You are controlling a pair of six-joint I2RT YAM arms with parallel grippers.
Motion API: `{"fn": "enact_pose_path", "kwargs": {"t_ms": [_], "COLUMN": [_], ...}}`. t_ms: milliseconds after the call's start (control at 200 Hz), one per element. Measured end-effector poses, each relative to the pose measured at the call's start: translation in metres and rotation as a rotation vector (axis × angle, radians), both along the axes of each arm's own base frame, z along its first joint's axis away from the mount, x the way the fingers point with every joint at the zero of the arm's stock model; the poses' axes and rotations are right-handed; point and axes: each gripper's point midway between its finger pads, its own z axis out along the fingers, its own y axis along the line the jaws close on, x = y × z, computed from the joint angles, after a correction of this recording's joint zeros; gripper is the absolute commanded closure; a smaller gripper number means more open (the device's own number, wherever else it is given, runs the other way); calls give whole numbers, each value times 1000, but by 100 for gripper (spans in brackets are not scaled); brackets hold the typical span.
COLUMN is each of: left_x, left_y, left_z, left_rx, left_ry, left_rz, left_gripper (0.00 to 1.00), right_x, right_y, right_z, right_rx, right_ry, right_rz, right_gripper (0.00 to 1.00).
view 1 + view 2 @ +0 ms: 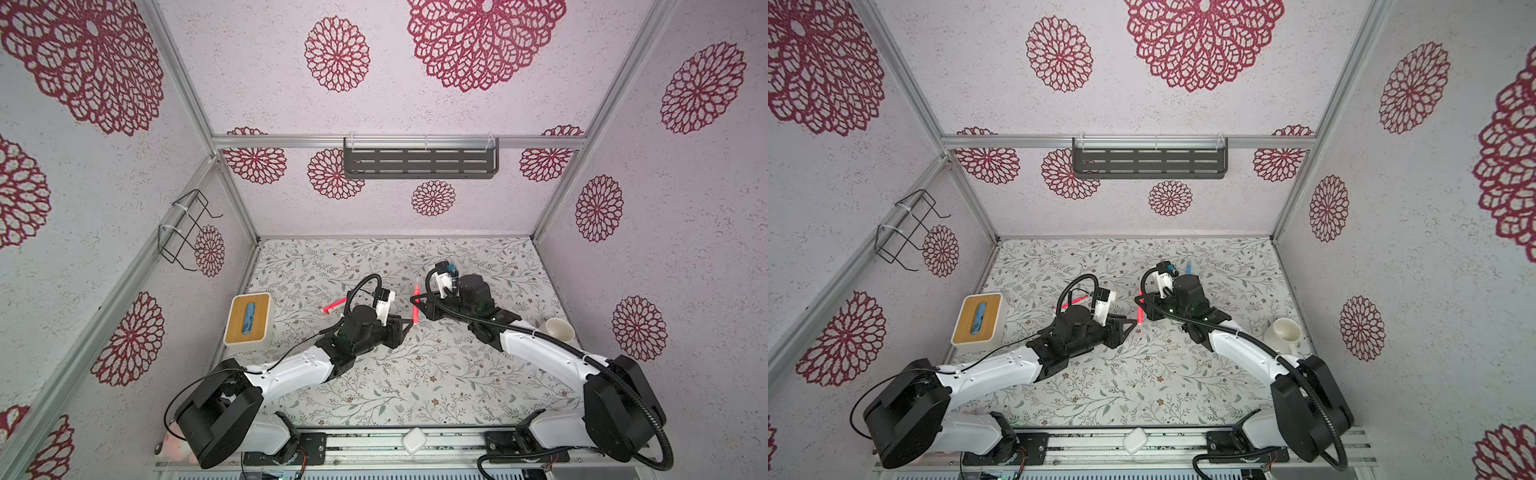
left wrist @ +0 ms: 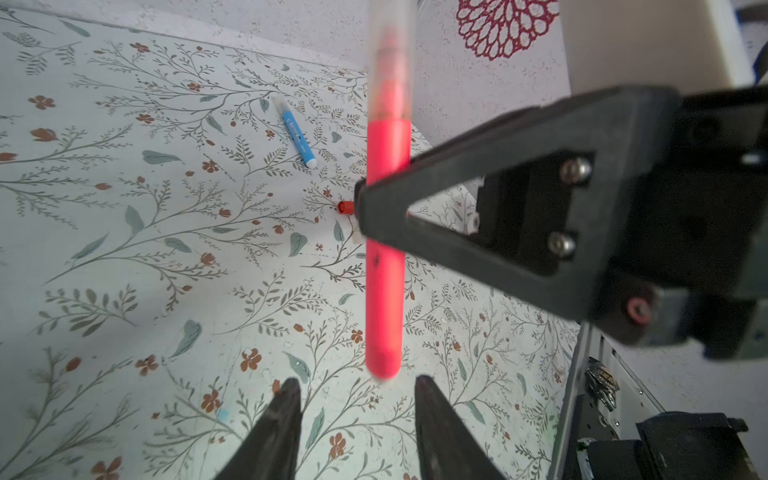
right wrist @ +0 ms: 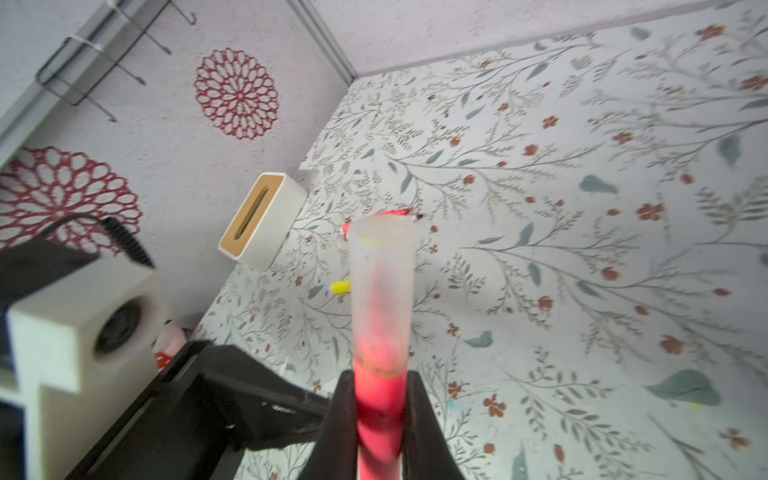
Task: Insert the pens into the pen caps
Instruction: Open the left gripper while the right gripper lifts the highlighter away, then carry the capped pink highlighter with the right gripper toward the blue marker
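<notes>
While both arms lean in low from the near edge and meet over the middle of the flowered table [image 1: 415, 374], the right claw [image 3: 380, 415] is pinched on the pink pen [image 3: 380, 399], whose front end sits inside a pale translucent cap [image 3: 382, 291]. Facing it, the left claw [image 2: 356, 380] stands spread, its fingertips [image 2: 286, 399] just short of the pen's bare tail and apart from it. Well to the left of the left claw stands a white box with a wooden top [image 1: 248, 319]; to the right of the right claw, past its arm, sits a white cup [image 1: 559, 328]. A second pink pen [image 1: 334, 306] lies near the left claw's wrist, part hidden by its cable [image 1: 361, 286]. Beyond the right claw lie a blue pen [image 2: 296, 133] and, closer, a red cap [image 2: 344, 206], half covered by that claw's finger. From the right wrist, the capped pen blocks most of a yellow pen [image 3: 340, 286].
</notes>
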Motion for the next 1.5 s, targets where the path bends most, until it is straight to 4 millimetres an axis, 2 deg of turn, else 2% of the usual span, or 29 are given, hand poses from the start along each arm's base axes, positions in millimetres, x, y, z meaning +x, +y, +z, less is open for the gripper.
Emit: {"fn": "enact_pose_path", "kwargs": {"t_ms": [105,350,445,675,781,941,1106,1256,1501], "left_x": [1,-1,-4,-8,-8,-8,-7,-7,-9], "left_y": [6,20,27,37,41,44,45,46,49], "left_z": [2,7,8,10,12,12,12,12,19], "left_rx": [11,15,21,26,26,29,31,33,28], "left_ry": [-5,-26,-28,-33,-41,-45,-47,-51,-69], "left_rz": [28,73,88,113,127,138,145,149,153], "left_gripper": [53,53,53,52,52,52,52,52,52], "right_x": [30,96,124,190,211,232,241,242,237], "right_y": [-14,-50,-60,-75,-88,-108,-118,-121,-123], "right_z": [-11,-79,-97,-119,-129,-144,-149,-146,-148], "right_rx": [-88,-295,-359,-442,-475,-499,-513,-526,-545], "right_ry": [35,208,248,281,297,338,356,356,370], "right_rz": [-80,-206,-240,-295,-325,-362,-378,-381,-374], "right_gripper": [97,94,92,92,91,88,87,85,73]}}
